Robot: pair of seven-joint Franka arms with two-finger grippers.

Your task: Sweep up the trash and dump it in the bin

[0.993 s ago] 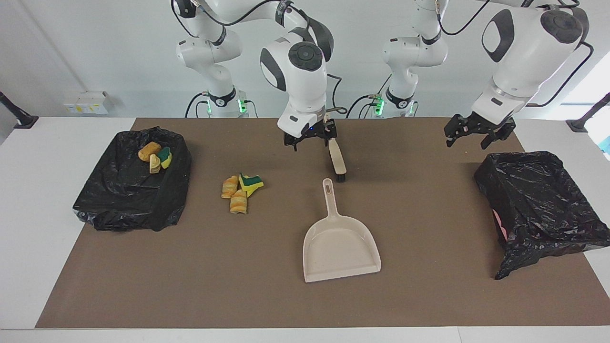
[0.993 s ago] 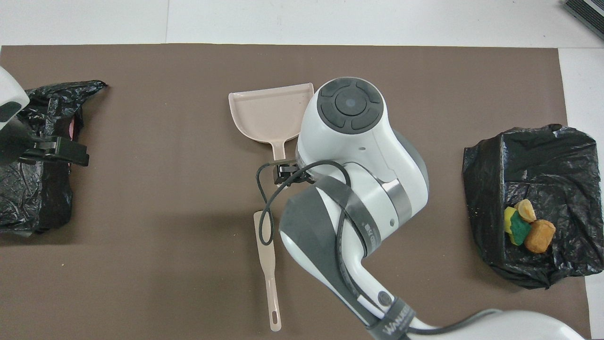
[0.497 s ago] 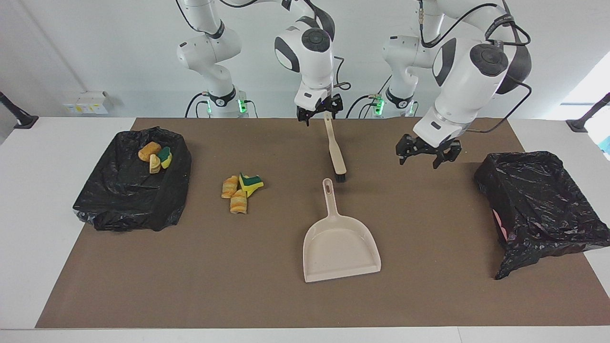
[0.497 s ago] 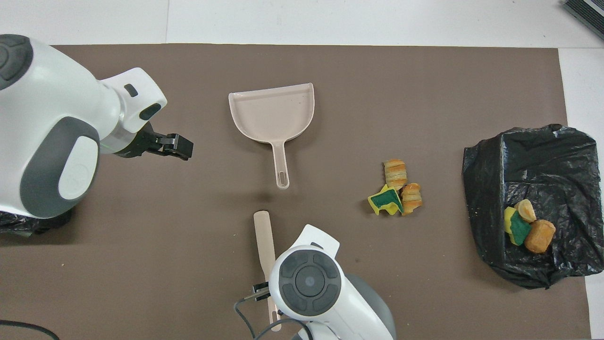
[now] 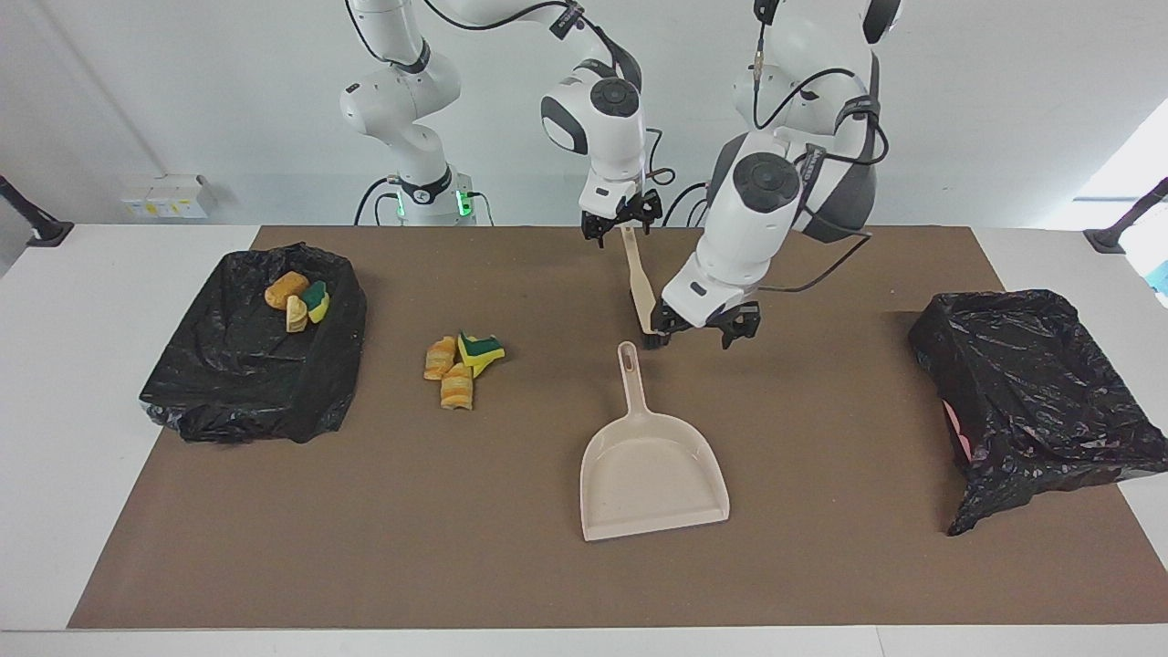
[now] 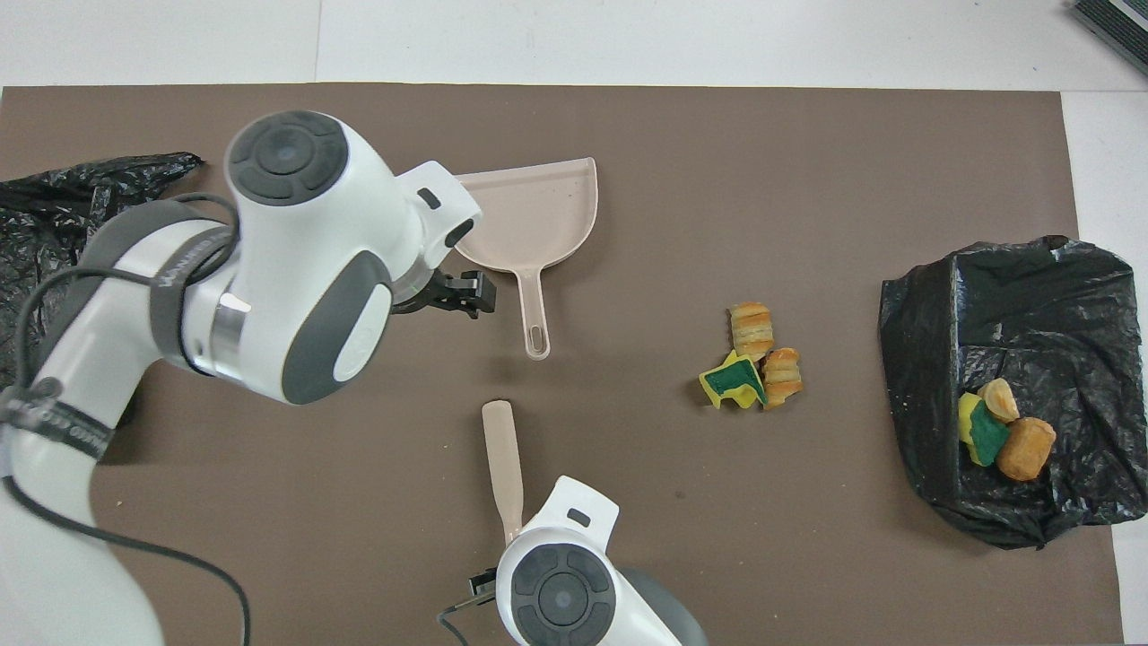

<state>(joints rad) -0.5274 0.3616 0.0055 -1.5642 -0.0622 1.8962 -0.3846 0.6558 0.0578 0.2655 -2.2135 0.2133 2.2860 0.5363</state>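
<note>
Three trash scraps (image 5: 461, 360) lie together on the brown mat; they also show in the overhead view (image 6: 753, 359). Three more trash scraps (image 5: 297, 299) lie in the black-lined bin (image 5: 246, 365) at the right arm's end. The beige dustpan (image 5: 652, 465) lies flat mid-mat, its handle (image 5: 630, 365) pointing toward the robots. The beige brush (image 5: 639, 278) lies just nearer to the robots, black bristles toward the dustpan. My right gripper (image 5: 622, 222) is open at the brush's handle end. My left gripper (image 5: 701, 328) is open and empty, well above the mat near the brush's bristles and the dustpan handle (image 6: 535, 314).
A second black-lined bin (image 5: 1040, 365) stands at the left arm's end of the mat, with something pink showing at its side. In the overhead view the left arm covers part of the dustpan (image 6: 538, 211), and the right gripper is hidden under its own wrist.
My left gripper swung from beside its end's bin to beside the dustpan handle. My right gripper drew back along the brush to its handle end. Brush, dustpan and trash stayed put.
</note>
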